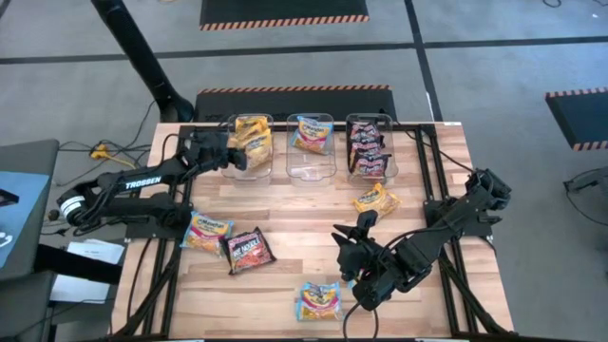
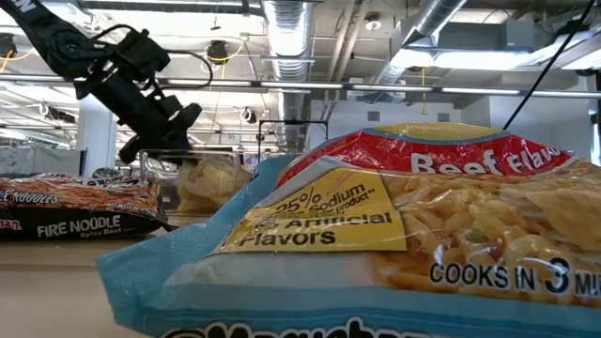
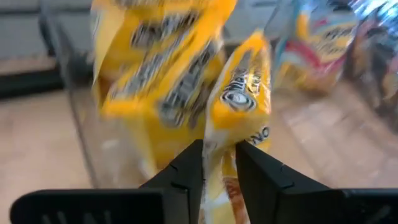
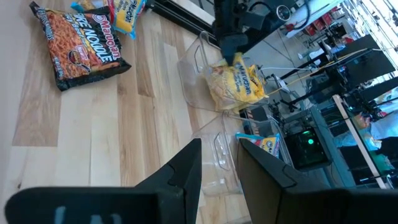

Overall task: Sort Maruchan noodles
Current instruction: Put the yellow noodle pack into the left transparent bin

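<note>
Three clear bins stand at the table's far side: the left bin [image 1: 251,142] holds yellow-orange Maruchan noodles, the middle bin [image 1: 312,144] a light blue packet, the right bin [image 1: 369,147] black-red ones. My left gripper [image 1: 234,154] [image 3: 219,155] is at the left bin, its fingers standing apart with a yellow packet [image 3: 239,99] upright between them. My right gripper [image 1: 344,245] [image 4: 219,155] hovers open over the table's middle, holding nothing. Loose packets lie flat on the table: yellow-orange [image 1: 376,200], light blue [image 1: 207,231], black-red [image 1: 249,250], light blue [image 1: 320,299]. My left gripper has the lower edge [image 3: 217,177] of the yellow packet between its two fingers, which come slanting down from the table's left side. The packet stands upright in the bin against the other yellow packets. Whether the fingers touch it, I cannot tell.
Black frame rails [image 1: 432,152] and cables run along the table's sides. The nearest light blue packet [image 2: 376,244] fills the low view's foreground, and the black-red packet [image 2: 75,208] lies to its left. Bare wood shows between the bins and the loose packets.
</note>
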